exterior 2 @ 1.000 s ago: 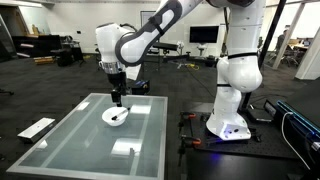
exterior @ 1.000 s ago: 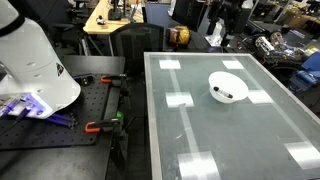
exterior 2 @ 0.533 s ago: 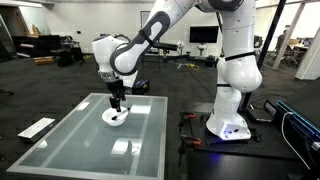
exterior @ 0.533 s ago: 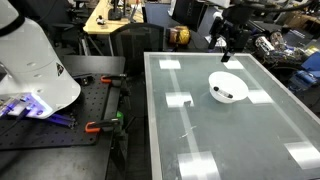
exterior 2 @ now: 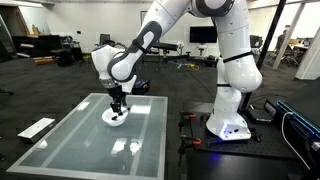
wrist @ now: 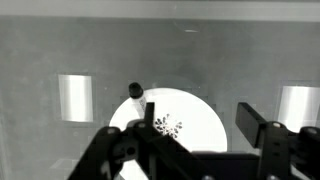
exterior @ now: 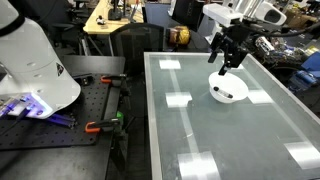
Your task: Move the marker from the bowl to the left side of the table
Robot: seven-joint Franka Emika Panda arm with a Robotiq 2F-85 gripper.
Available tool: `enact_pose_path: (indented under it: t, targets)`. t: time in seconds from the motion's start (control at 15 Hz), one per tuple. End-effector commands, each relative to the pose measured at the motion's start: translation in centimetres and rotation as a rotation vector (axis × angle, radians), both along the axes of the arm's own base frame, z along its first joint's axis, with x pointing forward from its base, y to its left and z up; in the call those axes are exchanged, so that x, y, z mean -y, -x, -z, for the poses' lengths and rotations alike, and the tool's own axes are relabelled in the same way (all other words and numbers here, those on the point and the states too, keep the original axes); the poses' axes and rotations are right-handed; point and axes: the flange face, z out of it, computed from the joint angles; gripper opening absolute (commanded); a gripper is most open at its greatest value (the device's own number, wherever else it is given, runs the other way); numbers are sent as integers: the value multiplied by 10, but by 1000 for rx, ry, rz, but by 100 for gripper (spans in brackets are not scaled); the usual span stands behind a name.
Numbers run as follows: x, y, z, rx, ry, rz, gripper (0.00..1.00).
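— What does the wrist view give you?
— A round, shallow, white bowl (wrist: 185, 112) low in the middle, standing on the glossy pale grey-green table (wrist: 40, 50). The short slim black marker (wrist: 137, 91) is in the bowl, with its dark rounded end poking over the upper-left rim.
— And the pincer?
— The dark Robotiq gripper (wrist: 190, 145) comes in from the bottom edge. Its fingers (wrist: 262, 125) are spread wide, one over the bowl and one by its right rim, and hold nothing. Reflected white light squares (wrist: 73, 97) sit on the tabletop at either side.
— Now an exterior view.
— In an exterior view the gripper (exterior: 228, 66) hangs directly above the bowl (exterior: 228, 93), fingers pointing down and apart. The marker can be seen in the bowl there. The bowl stands toward the far part of the table (exterior: 200, 135). Beside the table is a dark perforated workbench (exterior: 60, 120) with orange-handled clamps (exterior: 95, 126).
— And from the opposite side?
— In an exterior view the white arm (exterior 2: 150, 30) bends over from its base. The gripper (exterior 2: 118, 106) is just over the bowl (exterior 2: 117, 118), near the table's (exterior 2: 80, 140) far end. It does not touch the bowl.
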Motion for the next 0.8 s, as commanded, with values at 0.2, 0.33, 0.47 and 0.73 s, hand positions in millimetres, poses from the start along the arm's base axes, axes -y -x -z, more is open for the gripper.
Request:
enact_pose_path:
  t: [0.2,0.33,0.47,0.73]
  targets:
    - [17,-13,13,12,12,27,54]
    - [22,-15,18,10,12,36,48]
    - [27,-15,23,8,15,43,50]
    - [33,-18,30,5,20,52,52]
